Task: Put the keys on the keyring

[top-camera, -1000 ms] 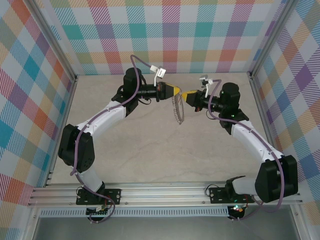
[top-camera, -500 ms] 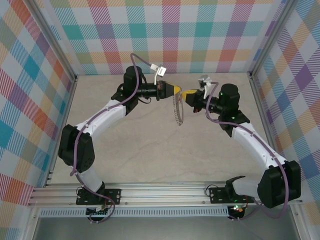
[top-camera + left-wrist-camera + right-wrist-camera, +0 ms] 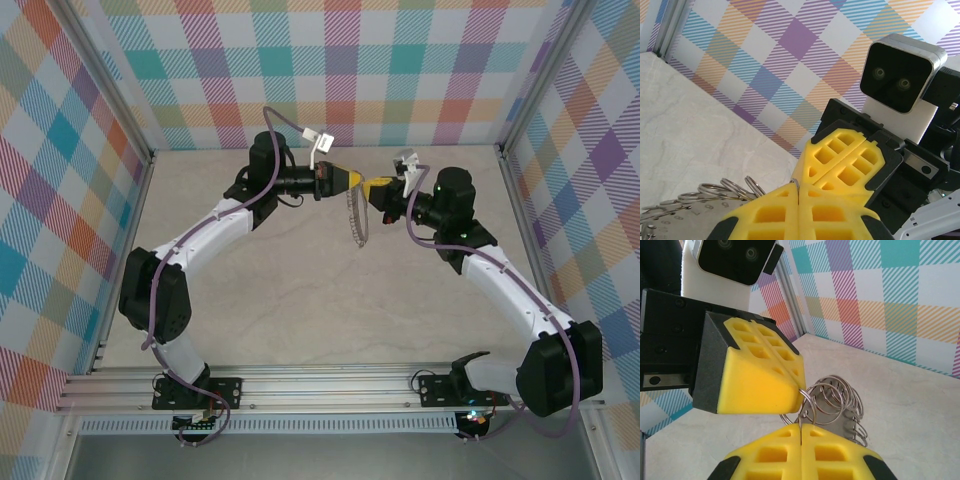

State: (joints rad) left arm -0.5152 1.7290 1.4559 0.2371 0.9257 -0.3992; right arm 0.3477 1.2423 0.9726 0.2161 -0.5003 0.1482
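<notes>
The keyring (image 3: pixel 356 215) is seen as a thin silver hoop strung with many small wire loops, hung edge-on above the table (image 3: pixel 300 310) between the two arms. Its upper rim is pinched in the seam of the closed yellow fingers (image 3: pixel 767 215) of the left gripper (image 3: pixel 356 180). The right gripper (image 3: pixel 373 187), met tip to tip with it, is likewise clamped on the rim.

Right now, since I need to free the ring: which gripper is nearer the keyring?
Left, it seems: the left gripper pinches the keyring at its top. The right gripper, shut, meets it tip to tip just beside that spot.
</notes>
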